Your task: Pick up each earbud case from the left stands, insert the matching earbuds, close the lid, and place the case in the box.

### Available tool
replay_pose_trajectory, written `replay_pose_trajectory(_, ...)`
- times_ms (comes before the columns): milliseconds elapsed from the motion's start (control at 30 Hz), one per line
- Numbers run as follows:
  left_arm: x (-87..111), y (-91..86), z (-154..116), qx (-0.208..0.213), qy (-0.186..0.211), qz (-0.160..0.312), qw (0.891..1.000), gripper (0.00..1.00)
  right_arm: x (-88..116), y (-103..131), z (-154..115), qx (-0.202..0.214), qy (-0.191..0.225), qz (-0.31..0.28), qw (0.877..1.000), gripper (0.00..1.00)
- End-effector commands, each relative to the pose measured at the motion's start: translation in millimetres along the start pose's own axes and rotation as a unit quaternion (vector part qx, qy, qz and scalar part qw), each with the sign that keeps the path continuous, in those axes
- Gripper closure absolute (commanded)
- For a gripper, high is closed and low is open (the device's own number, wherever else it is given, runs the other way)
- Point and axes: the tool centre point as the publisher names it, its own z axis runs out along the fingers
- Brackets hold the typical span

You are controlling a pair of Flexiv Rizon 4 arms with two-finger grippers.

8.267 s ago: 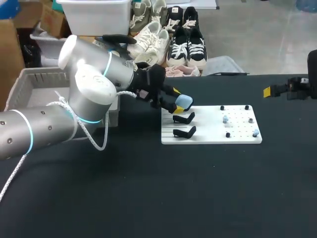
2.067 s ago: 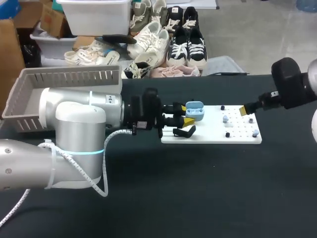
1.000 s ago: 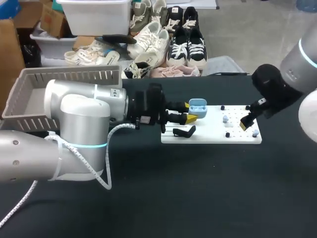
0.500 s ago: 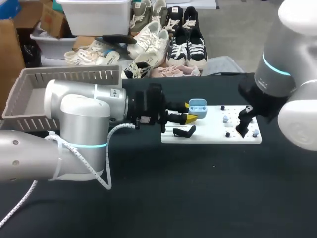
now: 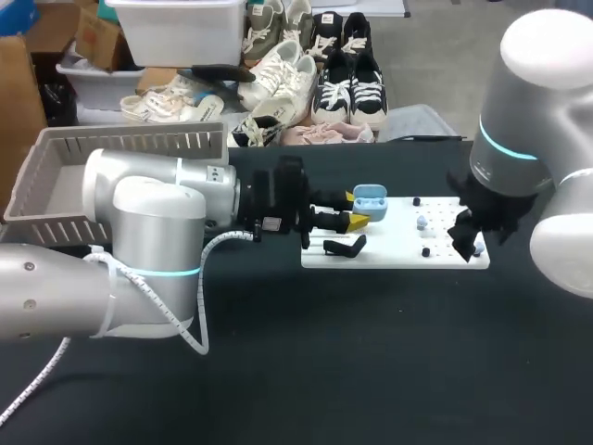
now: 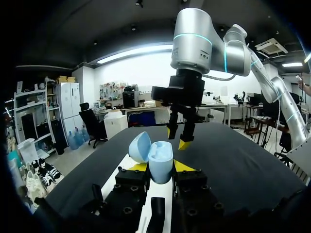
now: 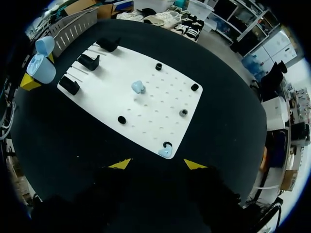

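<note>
1. White board [image 5: 389,243]: flat on the black table [image 5: 278,371]. Every place below is given from this board.
2. Black stands [image 7: 90,62]: three in a row at one end of the board, seen from the right wrist. None of them bears a case.
3. Black pegs [image 7: 158,66]: several upright on the board's other, perforated half.
4. Earbud case [image 5: 369,206]: light blue, raised above the stand end of the board. The lid [image 6: 139,146] is hinged open and tilted to one side. Two dark wells show in the open top from the head view. Whether anything sits in them cannot be told.
5. Left gripper [image 5: 357,211]: at the stand end of the board, its fingers closed narrowly on the case body from two sides.
6. Earbuds, light blue, two: one [image 7: 138,87] lies near the middle of the board. The other [image 7: 165,152] lies at the board's edge on the peg end, just beside a peg.
7. Right gripper [image 7: 157,165]: above the peg end of the board, fingers spread wide. The edge earbud lies just ahead of the gap between its tips, and they stand apart from it.
8. Box [image 5: 56,176]: a grey slatted basket, well apart from the board beyond its stand end. Most of its inside is hidden behind the left arm [image 5: 139,232].
</note>
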Motion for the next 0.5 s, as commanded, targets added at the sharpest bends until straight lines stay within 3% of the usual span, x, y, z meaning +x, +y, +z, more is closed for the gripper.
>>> replay_pose_trajectory(33, 0.3, -1.7, 0.3, -0.004, -0.001, 0.001, 1.000, 1.00, 0.9, 1.8, 2.5, 0.028, 0.000, 0.005, 1.000, 0.42)
replay_pose_trajectory(133, 0.3, -1.7, 0.3, -0.004, -0.001, 0.001, 1.000, 1.00, 0.2, 1.0, 5.1, 0.033, 0.005, 0.009, 0.999, 0.47)
replay_pose_trajectory(300, 0.3, -1.7, 0.3, -0.004, -0.001, 0.001, 1.000, 1.00, -0.5, -0.2, 10.2, 0.032, 0.009, 0.016, 0.999, 0.41)
replay_pose_trajectory(500, 0.3, -1.7, 0.3, -0.004, -0.001, 0.001, 1.000, 1.00, -2.6, -3.0, 15.5, 0.031, 0.011, 0.021, 0.999, 0.42)
